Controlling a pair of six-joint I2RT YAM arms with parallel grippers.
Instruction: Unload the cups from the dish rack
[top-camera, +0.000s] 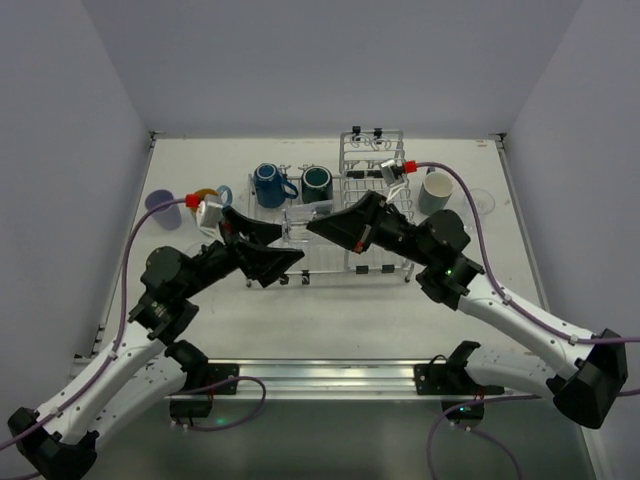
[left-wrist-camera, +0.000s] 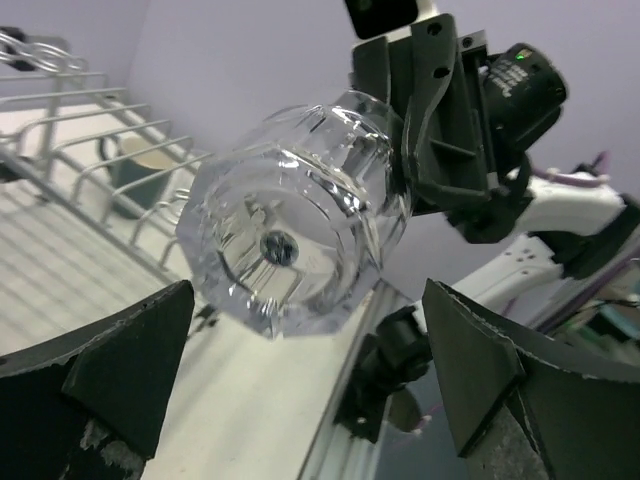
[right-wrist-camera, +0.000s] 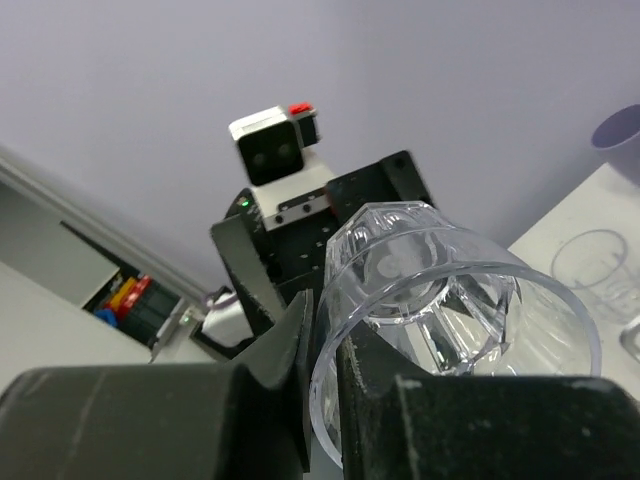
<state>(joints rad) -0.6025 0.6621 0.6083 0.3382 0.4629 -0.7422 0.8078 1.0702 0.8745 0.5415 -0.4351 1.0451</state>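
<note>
Grippers meet in mid-air over the near part of the dish rack (top-camera: 360, 205), which stands in the middle of the table (top-camera: 330, 320). The right gripper (right-wrist-camera: 325, 345) is clamped on the rim of a small clear faceted glass (left-wrist-camera: 290, 240), with one finger inside the mouth and the other outside the wall. The glass lies on its side, lifted clear of the wires, and its thick base is turned left toward the left gripper (left-wrist-camera: 305, 310). That gripper is spread wide, with a finger on either side of the base. As far as the left wrist view shows, neither finger touches the glass.

On the rack's flat grid, toward its far left, a blue mug (top-camera: 268, 185) and a dark green mug (top-camera: 318, 183) stand side by side, mouths up. Just right of the rack, a grey-green cup (top-camera: 436, 192) stands upright on the table. Well to the left of the rack stands a lavender tumbler (top-camera: 160, 208), also on the table. Another clear glass (right-wrist-camera: 590, 260) is near it, and an orange cup with a light-blue handle (top-camera: 223, 194) shows partly behind the left wrist.
</note>
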